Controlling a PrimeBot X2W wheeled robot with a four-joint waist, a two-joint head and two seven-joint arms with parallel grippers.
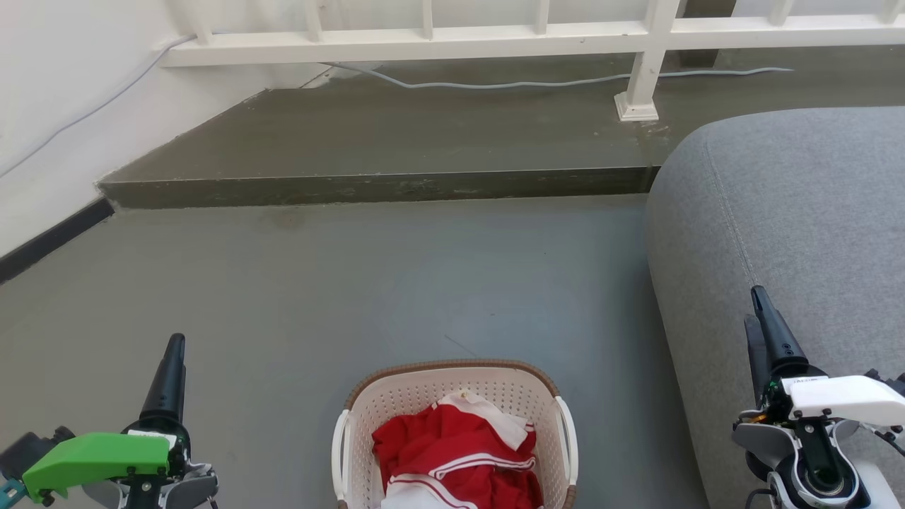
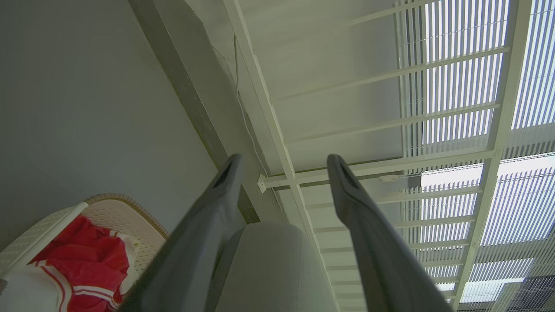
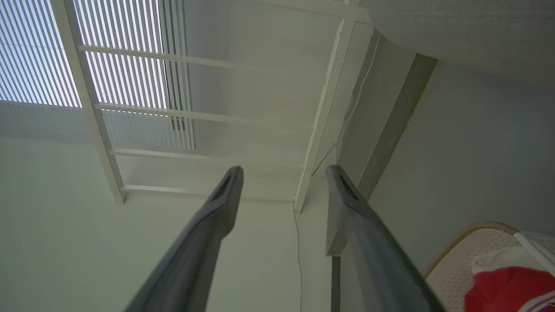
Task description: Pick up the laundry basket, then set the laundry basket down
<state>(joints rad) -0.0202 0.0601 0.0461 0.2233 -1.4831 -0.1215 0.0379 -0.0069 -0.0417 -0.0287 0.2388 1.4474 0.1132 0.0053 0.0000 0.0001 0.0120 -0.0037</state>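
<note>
Handles (image 1: 340, 452) on the stiff, probably light laundry basket (image 1: 417, 394) looked the surest hold, while left gripper (image 2: 284, 167) and right gripper (image 3: 282, 173) gaped empty.

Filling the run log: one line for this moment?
phase: pre-grasp | laundry basket: on floor, untouched | left hand: open, empty | right hand: open, empty

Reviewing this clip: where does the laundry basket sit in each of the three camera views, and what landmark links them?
Head view: laundry basket at bottom centre, cut by the bottom edge.
Left wrist view: laundry basket in the lower left corner.
Right wrist view: laundry basket in the lower right corner.
Shared landmark: the white railing beyond the floor step, in all three views.
</note>
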